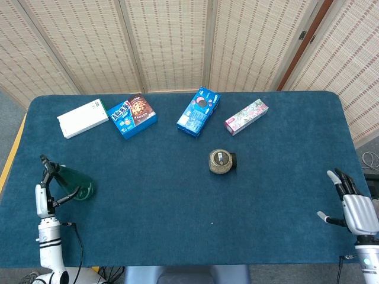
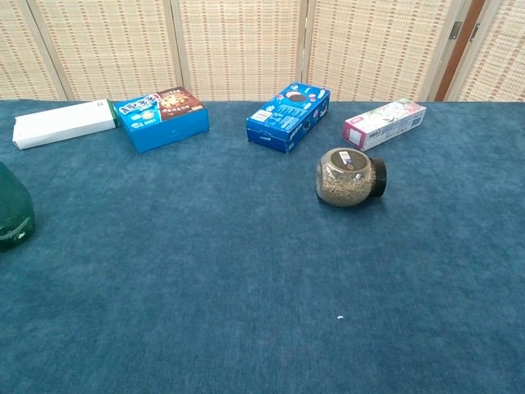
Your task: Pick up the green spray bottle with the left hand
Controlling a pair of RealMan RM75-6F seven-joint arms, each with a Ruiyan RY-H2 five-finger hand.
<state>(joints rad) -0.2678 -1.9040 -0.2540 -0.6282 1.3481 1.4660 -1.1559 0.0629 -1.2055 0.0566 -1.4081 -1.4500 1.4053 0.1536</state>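
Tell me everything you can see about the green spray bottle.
The green spray bottle is dark, translucent-looking plastic, standing upright near the table's left edge. The left hand grips its nozzle end; the nozzle itself is hidden by the fingers. The chest view shows only part of its body at the frame's left border.

A staged robot test room, like a lab, is showing here: a desk (image 1: 177,201) is wearing blue felt, woven folding screens (image 1: 172,41) are closing off the back, and packaged groceries such as a cookie box (image 1: 198,112) are lying spread out
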